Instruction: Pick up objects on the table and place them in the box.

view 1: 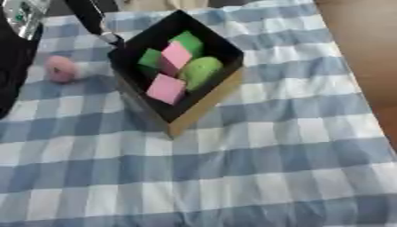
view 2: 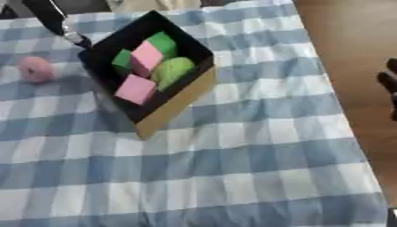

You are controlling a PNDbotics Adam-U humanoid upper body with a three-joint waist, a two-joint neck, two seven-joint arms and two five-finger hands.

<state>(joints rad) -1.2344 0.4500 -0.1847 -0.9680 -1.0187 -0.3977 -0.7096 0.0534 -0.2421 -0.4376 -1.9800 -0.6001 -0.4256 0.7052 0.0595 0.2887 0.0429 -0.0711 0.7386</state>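
The box [view 1: 203, 103] sat on the far left part of the table, turned corner-on to me, black inside with tan outer walls. In it I saw two pink blocks [view 1: 167, 88], one near the front corner and one tilted above it, a green block [view 1: 150, 59] behind them, another green piece [view 1: 188, 42] toward the back corner, and a rounded light green object [view 1: 201, 71] against the right wall. Left of the box, apart from it, a pink round object [view 1: 60, 68] lay on the cloth.

Nothing lay between that pink thing and the box, but a thin dark arm part with a silver joint [view 1: 106, 36] came down from the top edge and hung above the box's far left corner.

A blue and white checked cloth [view 1: 256, 168] covered the table, and brown floor [view 2: 349, 53] showed past its right edge.

My left arm [view 1: 14, 57] filled the left edge of the left eye view as a dark mass; I could not tell how its hand was set. At the right edge of the right eye view, over the floor, dark fingers of the right hand [view 2: 388, 86] showed; I couldn't tell whether they were spread or curled, and saw nothing in them.
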